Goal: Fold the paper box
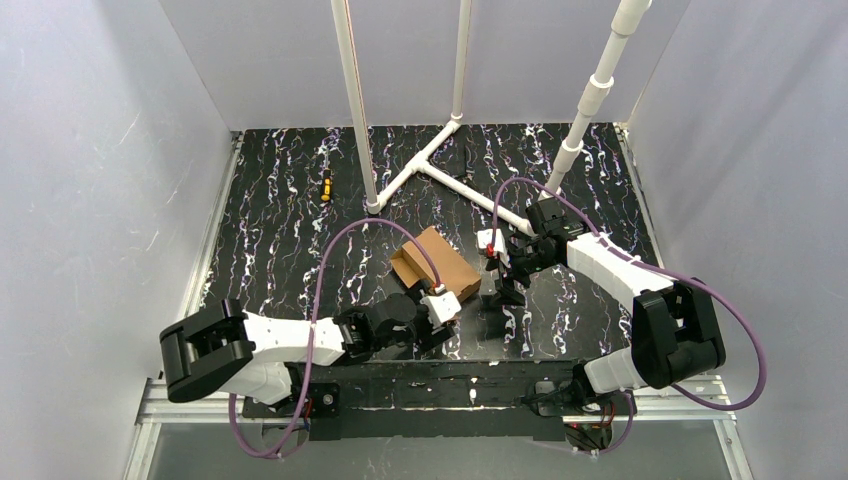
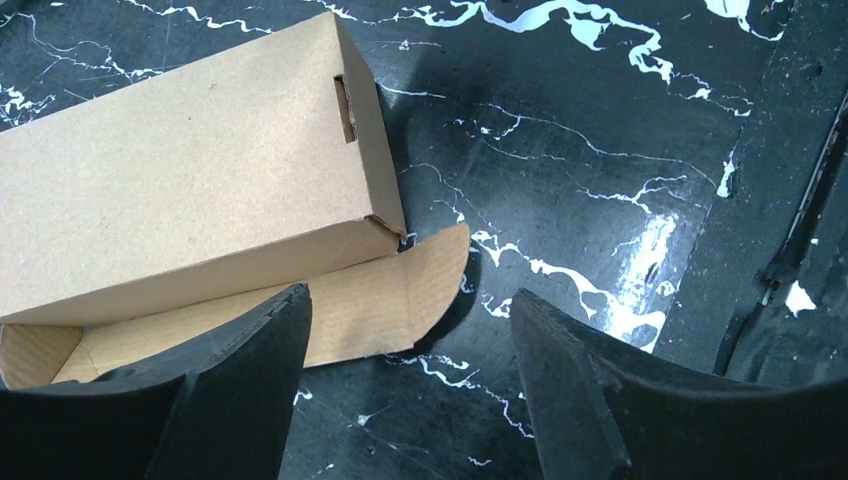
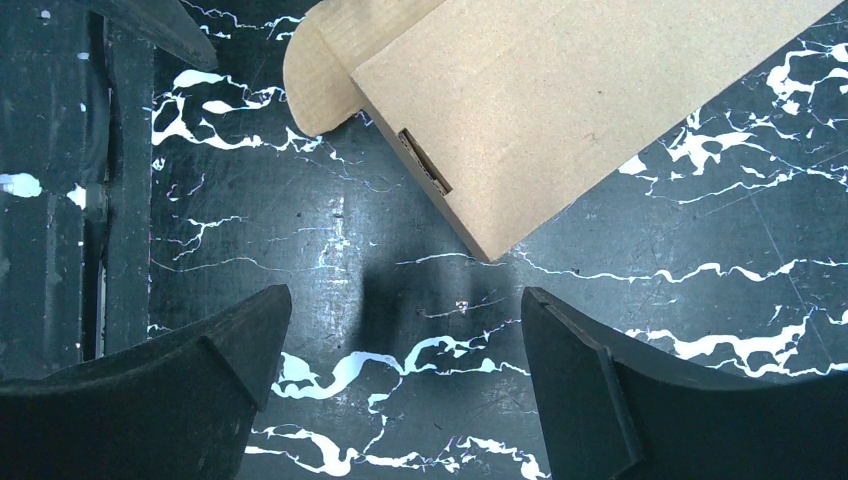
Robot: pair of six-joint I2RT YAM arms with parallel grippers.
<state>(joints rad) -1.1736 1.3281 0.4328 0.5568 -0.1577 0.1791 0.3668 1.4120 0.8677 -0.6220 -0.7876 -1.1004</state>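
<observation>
Left pincer (image 2: pixel 410 300) low beside paper box (image 2: pixel 180 170)

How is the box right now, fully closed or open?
Open on one side: the box is formed, but a flap lies spread flat on the table, untucked.

Matt cardboard on a glossy marbled surface

The paper box (image 2: pixel 190 170) is matt brown cardboard, smooth outside, finely ribbed on the inner flap; the table (image 2: pixel 600 150) is glossy black with white veins and shows glare; the fingers (image 2: pixel 240 390) of the left gripper (image 2: pixel 408 297) and right gripper (image 3: pixel 405 291) are matt black, faintly grainy; the pipes (image 1: pixel 354 90) are smooth white plastic.
</observation>
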